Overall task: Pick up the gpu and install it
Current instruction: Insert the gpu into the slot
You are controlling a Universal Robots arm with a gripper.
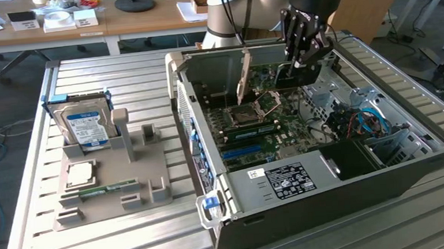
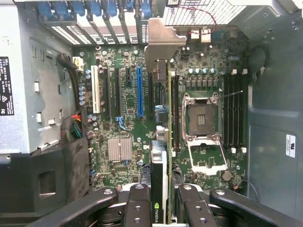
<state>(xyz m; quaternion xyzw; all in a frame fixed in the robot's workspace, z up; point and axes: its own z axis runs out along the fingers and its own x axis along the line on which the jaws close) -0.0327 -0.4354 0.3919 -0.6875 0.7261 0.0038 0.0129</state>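
1. Logged the gpu (image 2: 160, 163) clamped in the gripper (image 2: 163, 205), pinched narrow by the fingers (image 2: 138, 203) on the card's two flat faces; neither wide nor empty.
2. Placed the gpu inside the open computer case (image 1: 331, 207), upper middle of the exterior frame, standing on edge over the motherboard (image 1: 265, 125).
3. Traced the long axis away from the gripper toward the case's rear wall, with the silver bracket (image 2: 163, 40) leading at the rear slot openings.
4. In the exterior view, marked the bracket end toward the exterior view's left of the gripper, with the green board hanging just below the fingertips.
5. In the wrist view, caught the card edge-on, lined up between the blue slot (image 2: 139, 92) and the cpu socket (image 2: 201, 116), close along a dark slot beside the socket.
6. Could not tell whether the card's lower edge touched a slot; judged it not pressed home, going by the bracket sitting nearer the wrist camera than the rear openings.
7. Noted the hard drive (image 1: 83, 124) upright in the grey holder (image 1: 114, 192) on the surface (image 1: 111, 73), middle left of the exterior frame, well apart from the case and from the gripper.
8. Judged the pick-up done and the install part in hand; working with one arm only, so no nearer-arm question.
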